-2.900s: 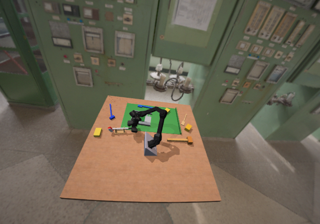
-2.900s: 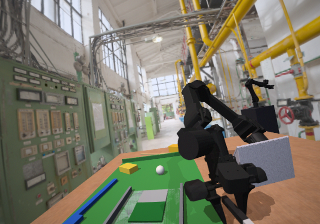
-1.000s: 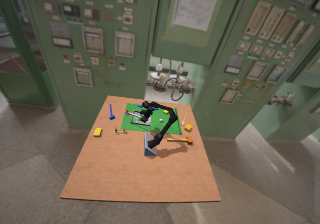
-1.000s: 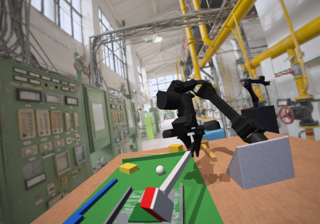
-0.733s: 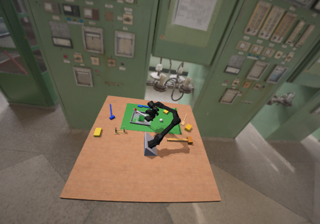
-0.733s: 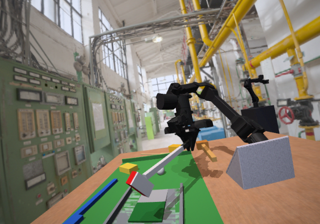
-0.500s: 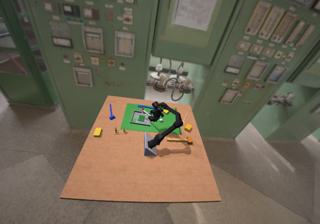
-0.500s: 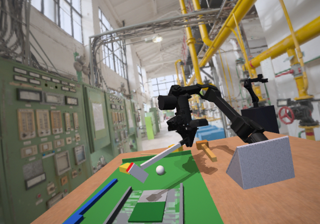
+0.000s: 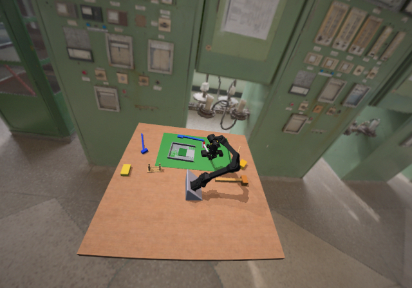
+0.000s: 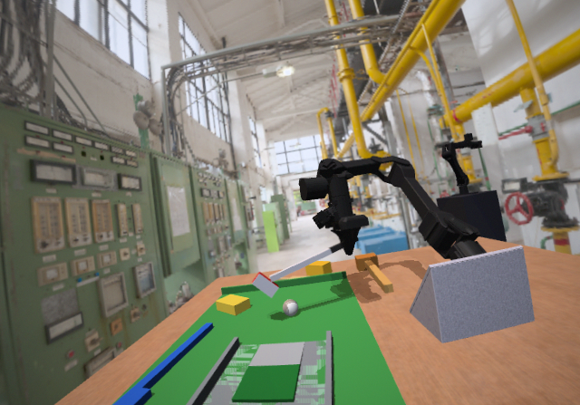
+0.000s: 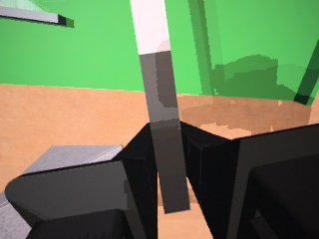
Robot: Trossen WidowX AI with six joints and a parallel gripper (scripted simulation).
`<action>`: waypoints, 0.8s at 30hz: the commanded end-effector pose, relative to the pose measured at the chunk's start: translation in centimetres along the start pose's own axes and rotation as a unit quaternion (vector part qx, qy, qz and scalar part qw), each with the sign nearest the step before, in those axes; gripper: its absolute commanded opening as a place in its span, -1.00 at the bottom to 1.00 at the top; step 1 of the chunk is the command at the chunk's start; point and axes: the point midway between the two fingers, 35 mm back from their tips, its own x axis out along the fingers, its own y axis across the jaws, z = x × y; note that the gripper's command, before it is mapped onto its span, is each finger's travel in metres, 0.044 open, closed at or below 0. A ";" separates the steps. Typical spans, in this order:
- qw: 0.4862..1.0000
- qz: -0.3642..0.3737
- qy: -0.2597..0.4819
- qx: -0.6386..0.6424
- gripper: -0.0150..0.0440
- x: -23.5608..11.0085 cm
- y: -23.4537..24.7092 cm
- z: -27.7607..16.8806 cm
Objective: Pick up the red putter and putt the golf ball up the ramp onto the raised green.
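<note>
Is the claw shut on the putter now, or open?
Shut on it. In the wrist view the claw has the putter shaft between its fingers; the exterior view shows the putter head lifted above the mat.

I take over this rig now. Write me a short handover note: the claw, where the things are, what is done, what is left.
Claw: shut on the red putter's grey grip end.
Putter: held in the air, head hanging just beyond the golf ball, not touching it.
Ball: on the green mat, short of the ramp and raised green.
Done: putter picked up.
Left: strike the ball up the ramp onto the raised green.
</note>
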 end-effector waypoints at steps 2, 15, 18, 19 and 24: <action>0.997 -0.017 0.003 0.081 -0.49 -0.2 -2.7 -2.3; 0.989 -0.032 0.007 0.142 -0.49 -0.1 -4.6 -4.3; 0.989 -0.032 0.007 0.142 -0.49 0.6 -4.7 -4.2; 0.989 -0.031 0.007 0.142 -0.49 1.0 -4.7 -4.2; 0.989 -0.032 0.006 0.142 -0.49 2.8 -4.8 -4.3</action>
